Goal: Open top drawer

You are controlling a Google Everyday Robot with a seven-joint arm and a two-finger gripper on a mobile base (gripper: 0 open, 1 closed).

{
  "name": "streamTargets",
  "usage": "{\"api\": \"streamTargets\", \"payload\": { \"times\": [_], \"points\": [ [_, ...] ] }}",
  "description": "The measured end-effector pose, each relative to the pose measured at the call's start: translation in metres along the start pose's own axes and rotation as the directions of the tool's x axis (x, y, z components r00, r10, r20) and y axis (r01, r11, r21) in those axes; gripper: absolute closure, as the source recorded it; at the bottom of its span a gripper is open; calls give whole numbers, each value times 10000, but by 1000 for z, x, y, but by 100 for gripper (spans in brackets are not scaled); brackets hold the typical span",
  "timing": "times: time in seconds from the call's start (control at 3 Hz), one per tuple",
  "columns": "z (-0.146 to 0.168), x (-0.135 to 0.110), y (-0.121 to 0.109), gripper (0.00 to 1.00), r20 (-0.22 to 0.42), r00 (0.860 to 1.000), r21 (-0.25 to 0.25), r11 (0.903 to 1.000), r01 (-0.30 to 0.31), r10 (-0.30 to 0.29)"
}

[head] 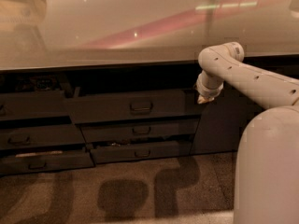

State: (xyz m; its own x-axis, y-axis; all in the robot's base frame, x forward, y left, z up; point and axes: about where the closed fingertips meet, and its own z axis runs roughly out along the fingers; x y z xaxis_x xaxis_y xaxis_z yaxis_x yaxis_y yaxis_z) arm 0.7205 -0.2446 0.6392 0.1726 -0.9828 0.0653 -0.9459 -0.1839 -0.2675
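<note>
1. Looking under the countertop [117, 41], you find the top drawer [103, 110], a dark gap above its front and its handle [141, 107] centred.
2. Your gripper [204, 98] hangs at the drawer's right end; you cannot tell whether it is spread or closed.
</note>
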Motion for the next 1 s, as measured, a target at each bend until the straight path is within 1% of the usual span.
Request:
{"api": "streamTargets", "payload": {
  "times": [0.33,0.67,1.0],
  "points": [
    [1,-1,7,100,3,10000,1,10000,48,-48],
    [-1,-1,7,100,3,10000,1,10000,49,-49],
    [-1,-1,14,100,7,10000,2,10000,96,-96]
  ]
}}
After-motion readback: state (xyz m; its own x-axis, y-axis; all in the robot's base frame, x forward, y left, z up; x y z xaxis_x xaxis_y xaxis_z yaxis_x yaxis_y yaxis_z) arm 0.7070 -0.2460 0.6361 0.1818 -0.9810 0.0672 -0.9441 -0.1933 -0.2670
